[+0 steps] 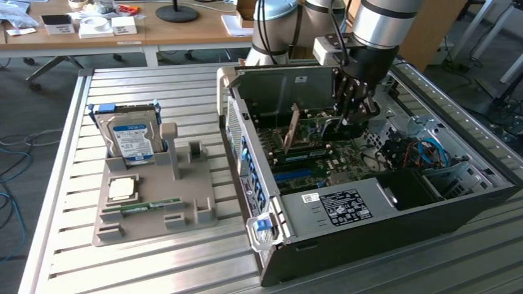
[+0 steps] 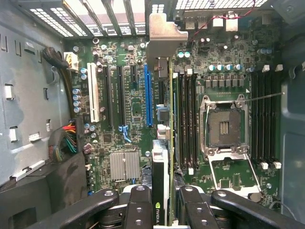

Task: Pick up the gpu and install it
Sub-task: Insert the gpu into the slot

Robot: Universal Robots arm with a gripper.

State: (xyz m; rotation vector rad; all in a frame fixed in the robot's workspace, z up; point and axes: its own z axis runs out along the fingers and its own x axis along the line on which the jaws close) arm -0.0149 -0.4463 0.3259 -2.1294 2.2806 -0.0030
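Narrowly parted fingers [image 2: 139, 205] pinch the gpu [image 2: 161, 179] edge-on, long axis along the slots [image 2: 148, 95], bracket [image 2: 164, 31] toward rear grille [image 2: 109, 16].

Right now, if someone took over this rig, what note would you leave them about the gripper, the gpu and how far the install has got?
Gripper: jaws shut on the gpu.
Where: the card is inside the open case, held edge-on over the motherboard, beside the long blue slot, with its metal bracket toward the rear vents.
Done: pick-up.
Left: seating the card and letting go. I cannot tell whether its edge touches a slot.
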